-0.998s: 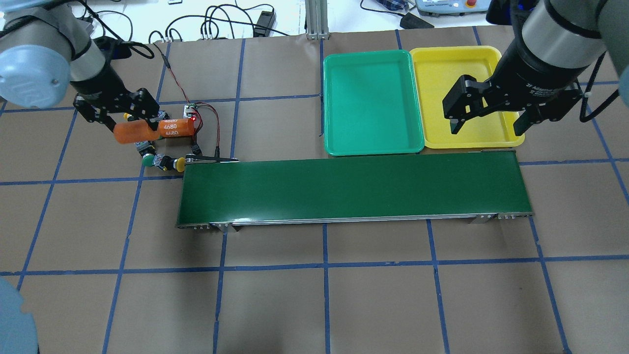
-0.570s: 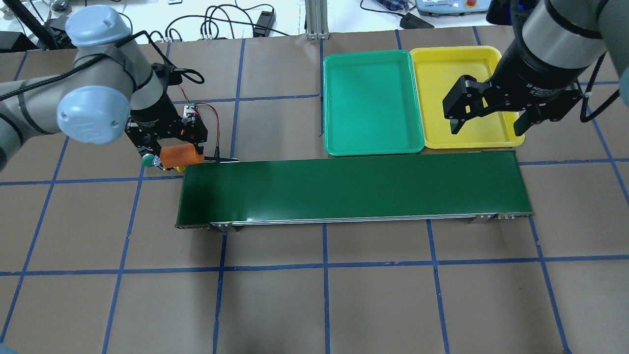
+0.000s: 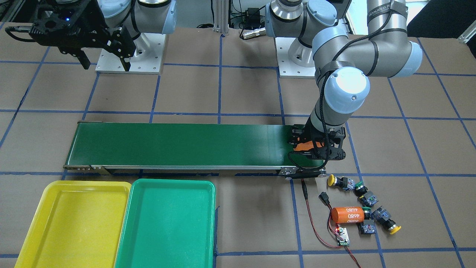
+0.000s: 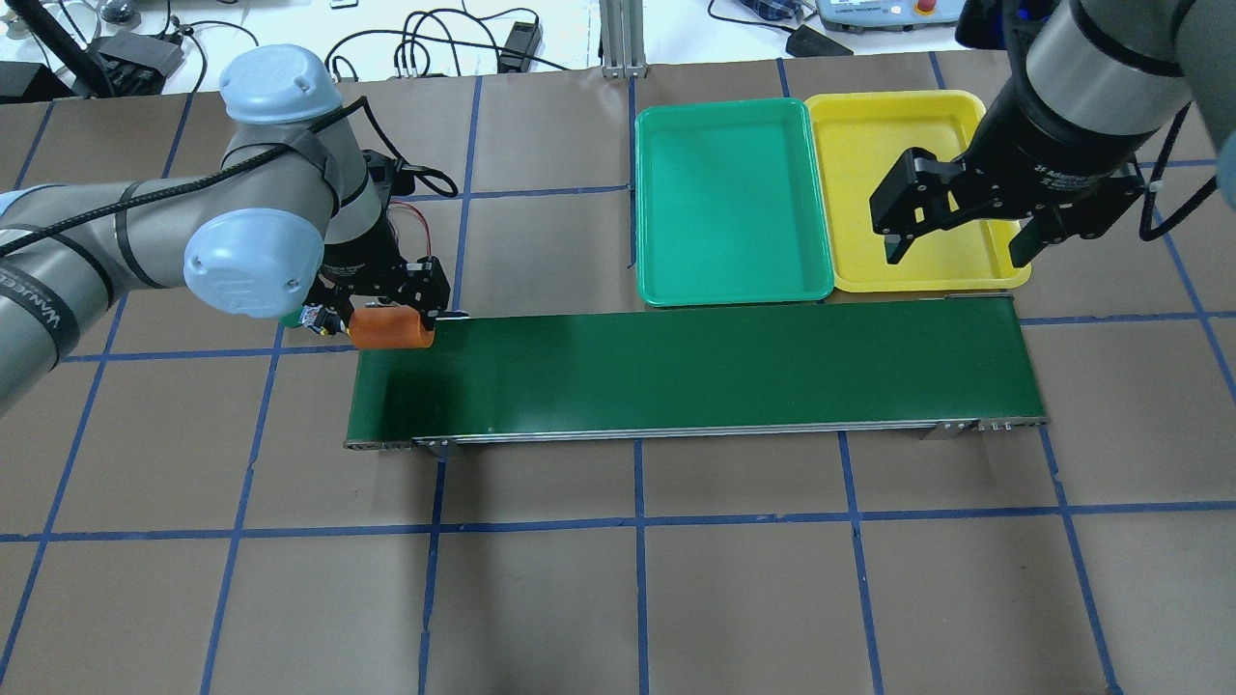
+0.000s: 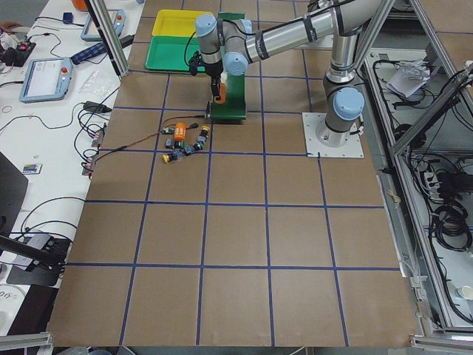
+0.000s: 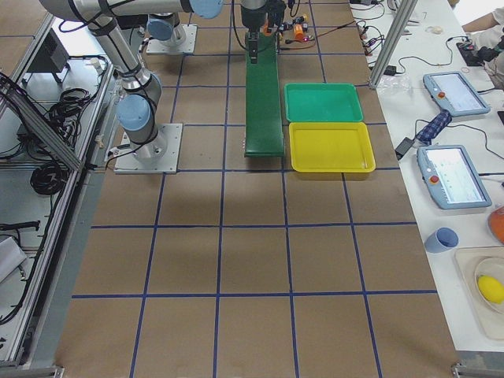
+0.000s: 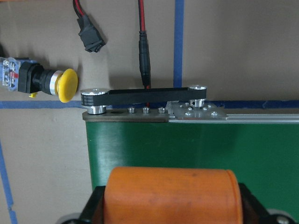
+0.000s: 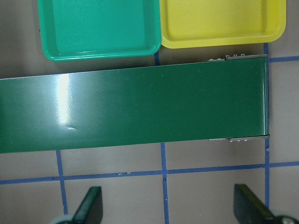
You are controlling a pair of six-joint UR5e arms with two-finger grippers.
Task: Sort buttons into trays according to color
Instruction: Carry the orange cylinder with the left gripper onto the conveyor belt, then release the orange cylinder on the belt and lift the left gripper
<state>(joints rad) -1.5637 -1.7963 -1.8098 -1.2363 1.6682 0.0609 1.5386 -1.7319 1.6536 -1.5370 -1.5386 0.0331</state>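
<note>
Clamps an orange cylinder [image 4: 386,333] in the left gripper [image 4: 391,319], low over the end of the dark-green conveyor belt [image 4: 695,372]. Holds the right gripper [image 4: 956,249] spread wide, grasping nothing, high over the belt's side away from the yellow tray [image 4: 903,135], which sits just beside the green tray [image 4: 724,193]. Leaves all four buttons on the brown table paper off that belt end, well apart from both trays: yellow-capped button [image 3: 335,181] nearest the belt, green-capped button [image 3: 359,187] beside it, second green-capped button [image 3: 367,213] just beside a second orange cylinder [image 3: 347,214] marked 4680, second yellow-capped button [image 3: 389,225] farthest out. Shows a small circuit board [image 3: 342,236] with red and black wires nearby.
</note>
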